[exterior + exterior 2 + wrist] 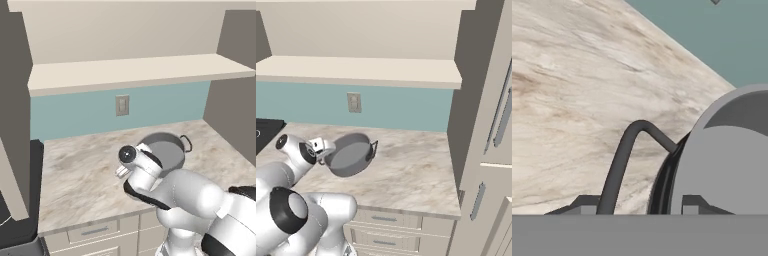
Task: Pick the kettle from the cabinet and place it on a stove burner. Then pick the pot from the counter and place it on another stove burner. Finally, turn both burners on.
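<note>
We judge the pot pickup is in hand. Our two-finger gripper (639, 206) stands half spread astride the near loop handle and rim of the wide shallow grey metal pot (167, 150), already clamped. The pot sits toward the back right of the beige-and-grey marbled stone counter (80, 170). We should keep squeezing firmly; smooth metal may slip.

My arm (195, 200) is all glossy white rounded shells with black bands at the joints. There's a round dark cap with a shiny lens-like centre on my wrist end (128, 154), and a small light-grey boxy block beside it. My finger tips (587, 204) are small, dark grey, squared-off.
</note>
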